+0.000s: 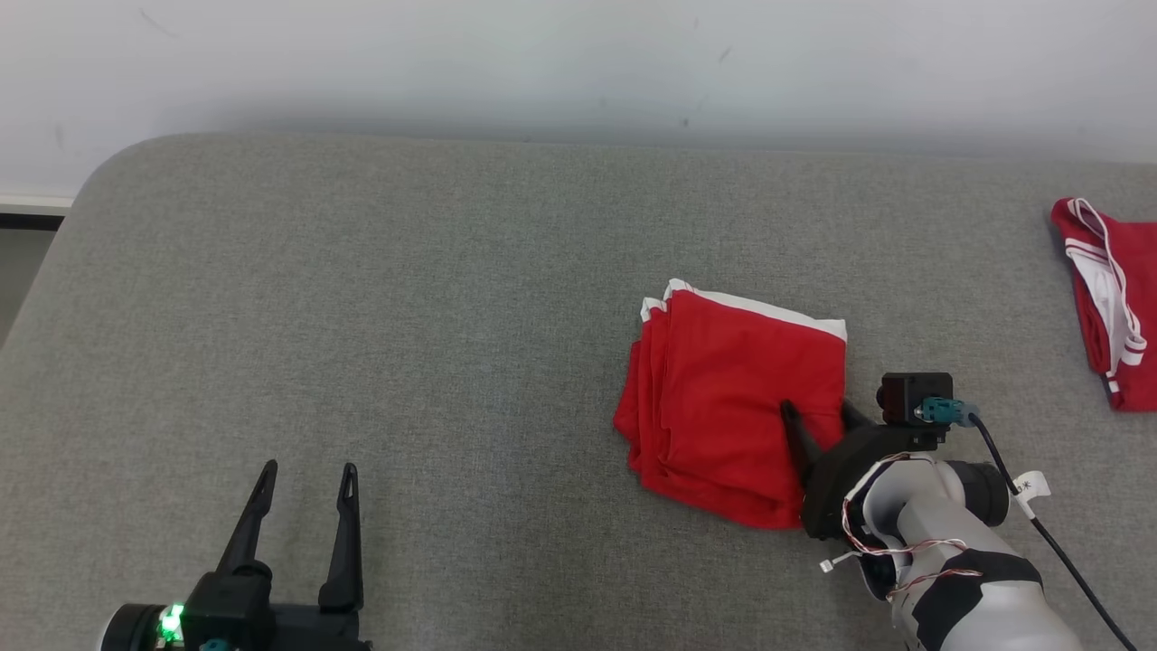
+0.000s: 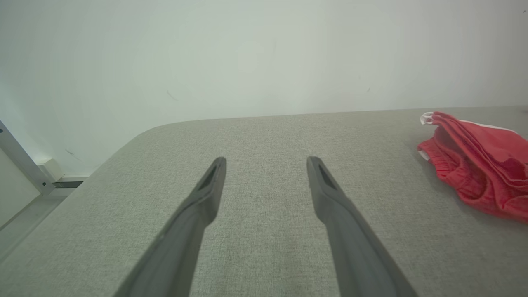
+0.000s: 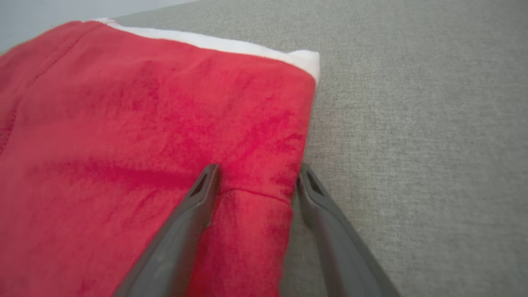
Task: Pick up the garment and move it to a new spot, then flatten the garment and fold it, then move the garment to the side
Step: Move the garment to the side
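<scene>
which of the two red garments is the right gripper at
The folded red garment in the middle: the right gripper straddles its right edge. The striped-trim garment lies apart, far right.

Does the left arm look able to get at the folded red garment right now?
Probably yes. Bare grey surface lies between the open left end effector and the folded red garment, with nothing standing in the way. The right end effector straddles its right edge, so the left side is freer.
</scene>
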